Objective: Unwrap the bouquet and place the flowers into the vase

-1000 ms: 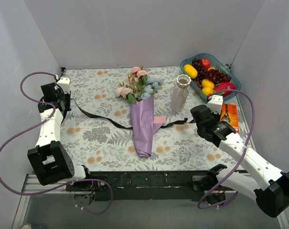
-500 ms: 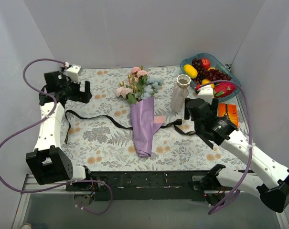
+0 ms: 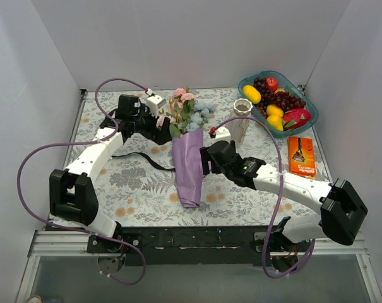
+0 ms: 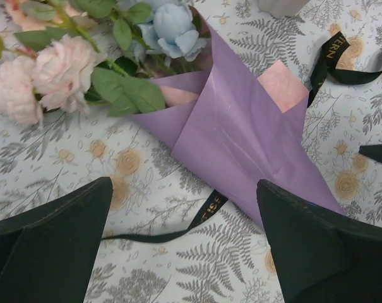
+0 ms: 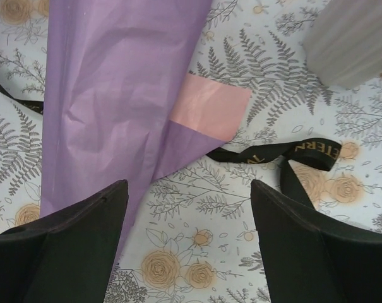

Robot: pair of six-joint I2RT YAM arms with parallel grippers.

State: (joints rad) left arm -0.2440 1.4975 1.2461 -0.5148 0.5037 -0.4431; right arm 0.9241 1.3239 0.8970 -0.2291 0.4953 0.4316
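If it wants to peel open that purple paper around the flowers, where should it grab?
Probably the loose pink flap at the right edge of the purple paper, approached from above by the right fingers: it lies flat, clear of the flowers, an exposed corner to pinch.

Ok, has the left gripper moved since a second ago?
Yes. The left gripper has swung right, away from the left edge of the table, and now hangs open beside the bouquet, which has not shifted.

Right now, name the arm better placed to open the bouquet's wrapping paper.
Right, probably. The right claw, open, sits beside the pink flap protruding from the wrapping paper; the left claw, also open, is up by the flowers.
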